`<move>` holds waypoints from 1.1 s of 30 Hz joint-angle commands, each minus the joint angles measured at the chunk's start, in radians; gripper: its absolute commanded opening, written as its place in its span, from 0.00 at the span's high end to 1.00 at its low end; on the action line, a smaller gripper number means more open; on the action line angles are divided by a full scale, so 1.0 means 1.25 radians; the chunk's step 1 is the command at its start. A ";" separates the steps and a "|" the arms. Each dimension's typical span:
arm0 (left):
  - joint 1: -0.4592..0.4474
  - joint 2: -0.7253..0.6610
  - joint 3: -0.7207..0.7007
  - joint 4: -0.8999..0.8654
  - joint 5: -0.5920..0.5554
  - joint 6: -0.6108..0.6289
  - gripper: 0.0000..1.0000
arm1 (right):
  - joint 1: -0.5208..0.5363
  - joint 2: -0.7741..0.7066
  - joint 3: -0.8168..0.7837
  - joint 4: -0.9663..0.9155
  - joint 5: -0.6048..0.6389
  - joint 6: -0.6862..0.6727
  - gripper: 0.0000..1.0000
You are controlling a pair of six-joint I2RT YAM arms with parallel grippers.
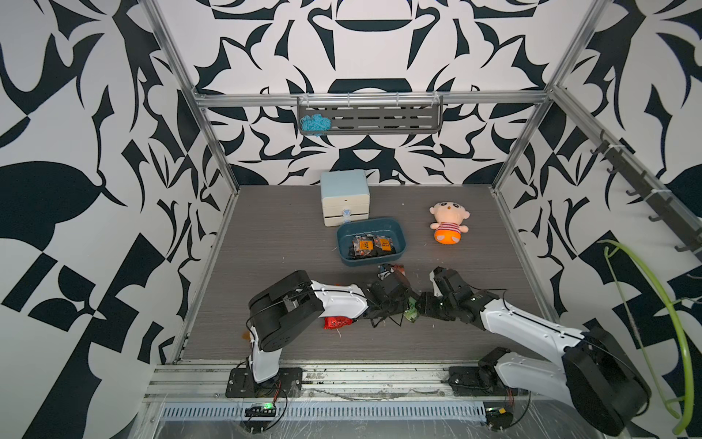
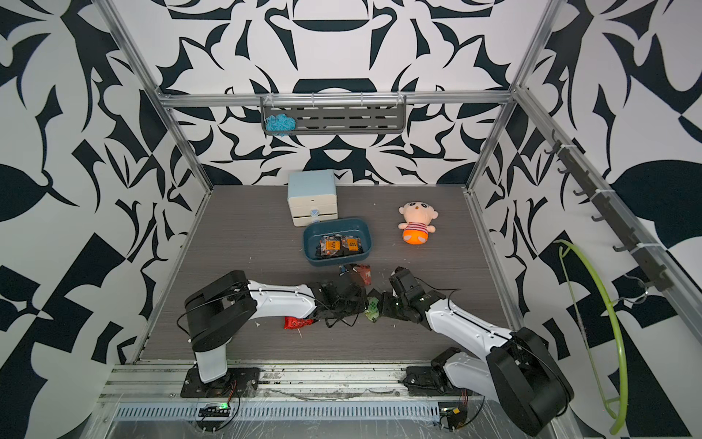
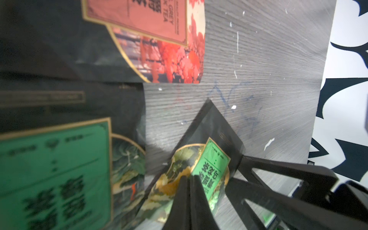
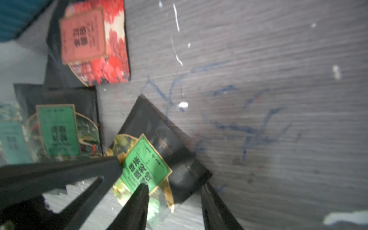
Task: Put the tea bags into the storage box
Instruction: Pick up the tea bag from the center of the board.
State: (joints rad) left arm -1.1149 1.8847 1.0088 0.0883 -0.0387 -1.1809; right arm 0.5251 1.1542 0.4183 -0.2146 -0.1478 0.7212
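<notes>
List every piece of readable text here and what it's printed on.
"GREY" and "TEA", cut off at the frame edge: pink label of the red-leaf tea bag.
Chinese characters, light green-label tea bag: cannot make them out.
Dark green-label tea bag: blurred.
Orange-label tea bags in the storage box: too small.

Red-label tea bag [image 3: 143, 20], lying near the light-green-label tea bag [image 3: 213, 165] in the left wrist view: fragments "GREY" and "TEA" legible. Light-green label: Chinese characters, not decipherable.
</notes>
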 commanded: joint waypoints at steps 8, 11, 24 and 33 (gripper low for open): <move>-0.008 0.038 -0.033 -0.061 0.004 -0.002 1.00 | 0.003 0.072 -0.040 0.100 0.025 0.097 0.55; -0.009 0.042 -0.037 -0.055 0.005 -0.005 1.00 | 0.005 0.087 -0.043 0.122 0.022 0.107 0.59; -0.008 0.016 -0.050 -0.057 -0.005 0.001 1.00 | 0.032 0.138 -0.014 0.122 0.029 0.093 0.78; -0.024 -0.080 -0.087 0.042 0.032 0.033 1.00 | 0.031 -0.007 -0.008 0.010 0.065 0.057 1.00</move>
State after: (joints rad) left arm -1.1324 1.8343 0.9215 0.1345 -0.0273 -1.1751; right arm 0.5591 1.2160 0.4118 -0.0845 -0.1028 0.8215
